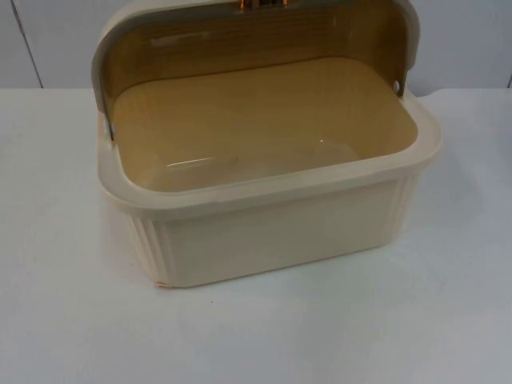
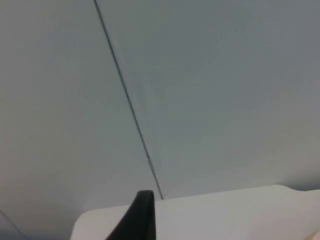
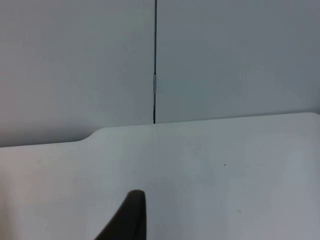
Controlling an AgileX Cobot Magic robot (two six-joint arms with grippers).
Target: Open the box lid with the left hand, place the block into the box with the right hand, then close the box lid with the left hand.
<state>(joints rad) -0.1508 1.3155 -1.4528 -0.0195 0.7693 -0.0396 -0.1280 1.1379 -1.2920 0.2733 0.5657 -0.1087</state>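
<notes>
A cream plastic box (image 1: 272,232) with ribbed sides stands in the middle of the white table in the top view. Its lid (image 1: 240,36), amber with a cream frame, is swung up and back, so the box stands open. The amber floor (image 1: 264,128) inside lies bare. A copper-coloured handle (image 1: 260,3) sits at the lid's upper edge. My left gripper (image 2: 143,216) is held off the table and faces the grey partition wall. My right gripper (image 3: 131,215) hangs low over bare white table, also facing the wall.
The grey partition wall (image 3: 225,55) ends the table (image 3: 225,165) at the back, with a dark vertical seam (image 3: 154,60) in it. White table surface (image 1: 256,336) surrounds the box in front and at both sides.
</notes>
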